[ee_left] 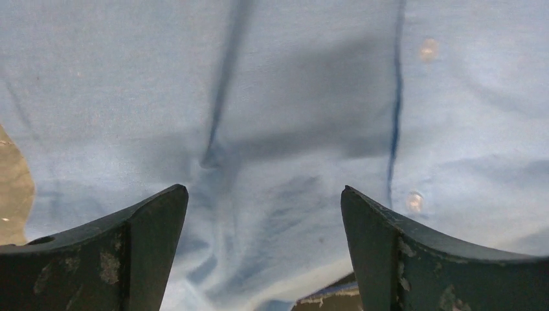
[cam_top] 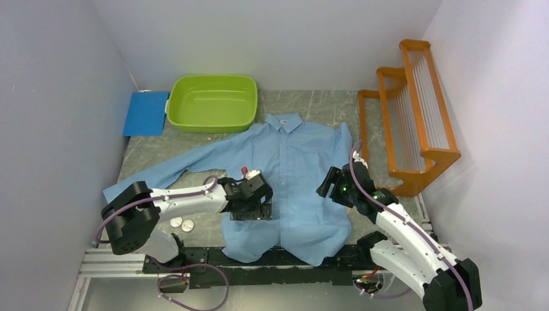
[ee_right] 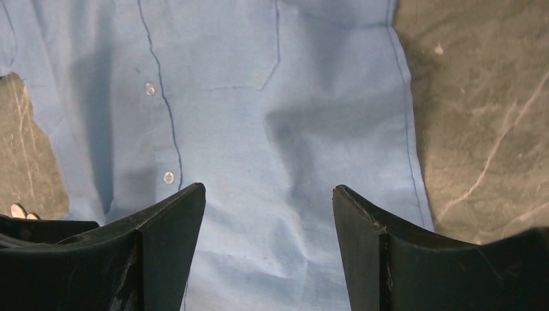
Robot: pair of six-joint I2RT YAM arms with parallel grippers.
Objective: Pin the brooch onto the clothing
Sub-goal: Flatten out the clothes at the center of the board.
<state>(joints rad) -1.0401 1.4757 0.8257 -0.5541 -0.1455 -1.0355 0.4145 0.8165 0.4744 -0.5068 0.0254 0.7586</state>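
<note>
The clothing, a light blue button-up shirt (cam_top: 291, 162), lies flat on the grey table with its collar at the far end. My left gripper (cam_top: 251, 208) hovers over the shirt's lower left front. In the left wrist view, my left gripper (ee_left: 264, 189) is open over wrinkled cloth (ee_left: 272, 129) with nothing between its fingers. My right gripper (cam_top: 327, 185) is over the shirt's right side. In the right wrist view, my right gripper (ee_right: 268, 186) is open above plain cloth (ee_right: 285, 116). Two small round pale discs (cam_top: 181, 224), which look like the brooch, lie on the table left of the hem.
A green tub (cam_top: 212, 102) and a blue board (cam_top: 146, 113) stand at the back left. An orange wooden rack (cam_top: 414, 110) stands along the right wall. White walls close in the table on three sides.
</note>
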